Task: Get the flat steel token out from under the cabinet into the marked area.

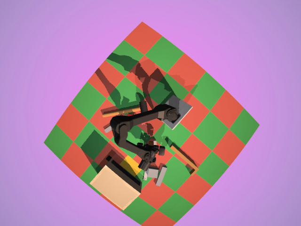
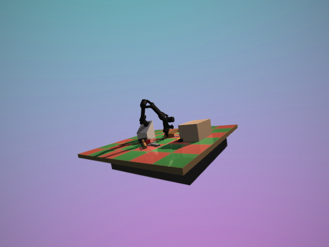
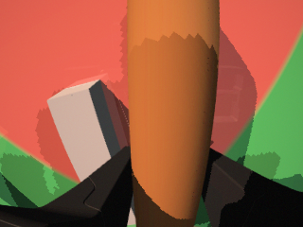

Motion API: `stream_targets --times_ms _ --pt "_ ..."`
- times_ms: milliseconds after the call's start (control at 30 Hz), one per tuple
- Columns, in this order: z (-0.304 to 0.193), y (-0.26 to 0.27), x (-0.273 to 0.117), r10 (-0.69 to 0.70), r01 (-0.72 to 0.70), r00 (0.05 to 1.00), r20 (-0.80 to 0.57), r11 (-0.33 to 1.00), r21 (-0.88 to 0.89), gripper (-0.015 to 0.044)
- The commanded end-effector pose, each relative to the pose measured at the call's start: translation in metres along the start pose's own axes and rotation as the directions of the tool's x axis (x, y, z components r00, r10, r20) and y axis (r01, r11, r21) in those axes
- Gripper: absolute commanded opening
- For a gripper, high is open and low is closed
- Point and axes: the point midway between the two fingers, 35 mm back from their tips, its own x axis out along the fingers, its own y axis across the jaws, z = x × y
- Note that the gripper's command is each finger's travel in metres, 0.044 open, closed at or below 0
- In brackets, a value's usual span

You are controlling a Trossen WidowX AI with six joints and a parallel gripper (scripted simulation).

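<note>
Currently, the gripper (image 1: 150, 145) (image 2: 166, 135) (image 3: 165, 154), partly open, grips an orange rounded bar (image 3: 172, 109). The arm (image 1: 143, 117) (image 2: 156, 109) bends downward before the cabinet (image 1: 114, 187) (image 2: 188, 133); token position cannot be determined.

Matte black jointed arm (image 1: 143, 117) (image 2: 157, 110), rounded joints, dark angular pincer (image 1: 151, 149) (image 2: 166, 136) (image 3: 165, 154)

Checkered red-green tabletop (image 1: 209, 84) (image 2: 174, 160) (image 3: 38, 47), brown edge, dark base (image 2: 148, 174) below. Backdrop (image 1: 267, 48) (image 2: 164, 53) plain: purple-pink in top view, teal fading to purple in exterior. Light casts dark shadows (image 1: 94, 143) (image 2: 176, 144) over the squares.
</note>
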Motion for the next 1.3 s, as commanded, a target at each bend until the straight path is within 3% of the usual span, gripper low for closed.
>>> stream_targets --times_ms 0,1267 --pt "0.004 0.003 -0.002 0.004 -0.004 1.0 0.009 1.0 -0.011 0.0" --pt "0.008 0.02 -0.002 0.005 -0.005 1.0 0.01 1.0 -0.01 0.0"
